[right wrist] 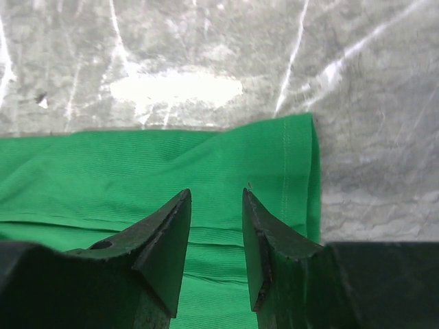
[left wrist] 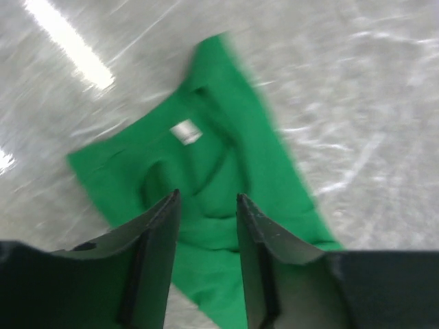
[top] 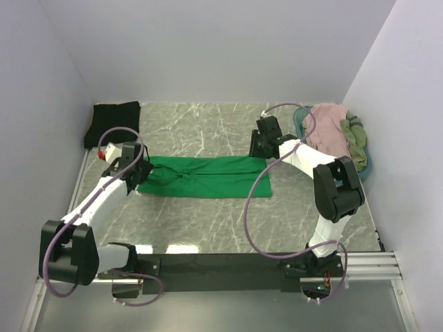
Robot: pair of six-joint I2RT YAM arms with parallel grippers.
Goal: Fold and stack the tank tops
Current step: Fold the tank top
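We see the green tank top (top: 208, 176) lying flat mid-bench (top: 208, 124). Our left gripper (left wrist: 208, 199) hovers released over its neck end, seemingly clear of the cloth, though the view is blurred. Our right gripper (right wrist: 216, 194) hangs released above the hem.

Table survey: grey marble-pattern table (top: 208, 131), three items resting directly on it.
I record a green tank top (top: 208, 176) lying flat as a long strip across the middle, running left to right, its neck end with a white label (left wrist: 185, 131) to the left and its stitched hem to the right. A black tank top (top: 111, 123) lies folded in the far left corner, against the wall. A teal basket (top: 298, 121) stands at the far right, well apart from both.
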